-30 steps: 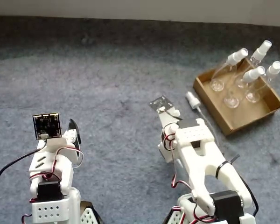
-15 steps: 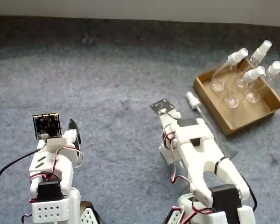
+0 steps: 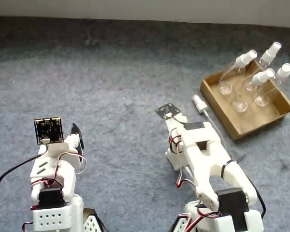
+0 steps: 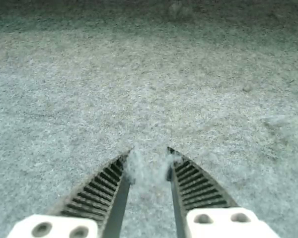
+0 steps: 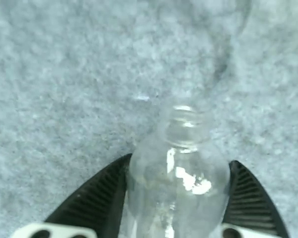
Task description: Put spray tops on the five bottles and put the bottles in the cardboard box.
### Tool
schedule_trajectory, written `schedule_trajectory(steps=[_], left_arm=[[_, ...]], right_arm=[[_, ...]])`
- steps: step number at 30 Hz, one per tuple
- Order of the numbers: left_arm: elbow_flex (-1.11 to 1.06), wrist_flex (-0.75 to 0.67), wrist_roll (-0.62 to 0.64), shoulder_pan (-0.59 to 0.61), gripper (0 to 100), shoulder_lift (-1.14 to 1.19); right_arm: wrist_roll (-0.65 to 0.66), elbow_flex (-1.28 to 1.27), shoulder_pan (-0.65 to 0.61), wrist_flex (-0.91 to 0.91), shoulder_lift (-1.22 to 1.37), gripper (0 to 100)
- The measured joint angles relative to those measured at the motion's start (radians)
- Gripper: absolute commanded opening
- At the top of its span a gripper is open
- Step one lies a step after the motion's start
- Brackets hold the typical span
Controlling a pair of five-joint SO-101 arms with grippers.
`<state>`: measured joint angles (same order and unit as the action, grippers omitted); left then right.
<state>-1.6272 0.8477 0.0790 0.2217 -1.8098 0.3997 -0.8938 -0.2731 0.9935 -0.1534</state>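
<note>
A clear bottle (image 5: 184,148) with an open neck and no top sits between the black fingers (image 5: 107,186) of my right gripper (image 5: 179,173), which is open around it just above the grey carpet. In the high view the right arm (image 3: 203,150) stands at centre right and covers that bottle. One loose white spray top (image 3: 199,103) with its thin tube lies on the carpet between the arm and the cardboard box (image 3: 217,110). Several capped bottles (image 3: 241,84) stand in the box. My left gripper (image 4: 149,154) hovers over bare carpet at lower left, slightly open and holding nothing.
The carpet (image 3: 111,82) covers the whole table. The box lies at the far right edge, tilted. The left arm (image 3: 55,169) stands at the lower left, well apart from the right arm.
The right arm has drawn back a little toward its base and the bottle is between its open fingers. The left arm has not moved.
</note>
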Motion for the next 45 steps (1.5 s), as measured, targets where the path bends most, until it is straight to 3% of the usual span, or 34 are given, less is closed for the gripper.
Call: schedule_trajectory(steps=[32, 45], left_arm=[[0.000, 0.000, 0.000, 0.000, 7, 0.000], [0.000, 0.000, 0.000, 0.000, 7, 0.000]], right_arm=[[0.063, 0.049, -0.002, 0.002, 0.015, 31.0], [0.063, 0.150, 0.000, 0.115, 0.020, 31.0]])
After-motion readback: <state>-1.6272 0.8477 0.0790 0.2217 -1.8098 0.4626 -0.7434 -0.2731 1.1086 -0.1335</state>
